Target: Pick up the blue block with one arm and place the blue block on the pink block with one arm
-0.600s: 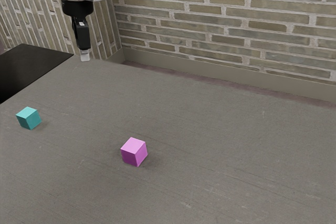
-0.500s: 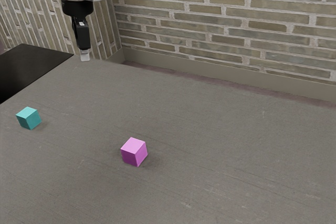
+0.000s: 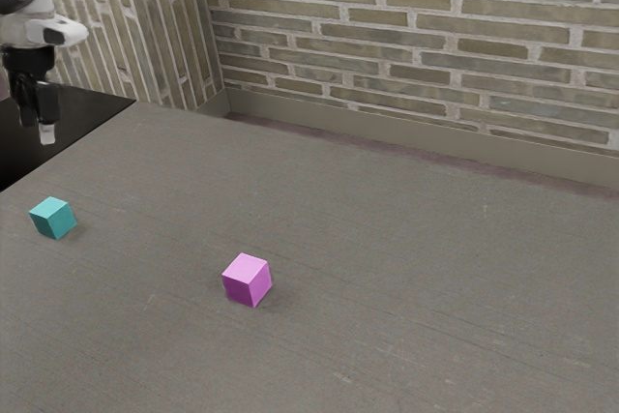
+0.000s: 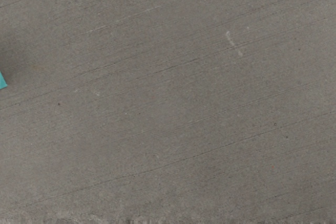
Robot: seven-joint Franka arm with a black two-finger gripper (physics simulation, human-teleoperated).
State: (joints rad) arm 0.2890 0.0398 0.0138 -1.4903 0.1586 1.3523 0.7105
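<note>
Arm (image 3: 24,7): white-cased, it entered at the frame's 10 o'clock corner, with the hand pointing down.
Gripper (image 3: 44,132): black with pale tips, it hung in the air at about 12 o'clock from the blue block, well apart from it.
Blue block (image 3: 52,218): a teal cube that rested on the table at roughly 10 o'clock from the pink block, well apart.
Pink block (image 3: 247,280): a cube that stood alone on the table, one edge turned toward the camera.
Table (image 3: 406,268): a grey, faintly scratched surface.
Brick wall (image 3: 416,36): it ran behind the table at 12 o'clock.
Black surface (image 3: 68,118): it lay beside the table at 9 o'clock.
</note>
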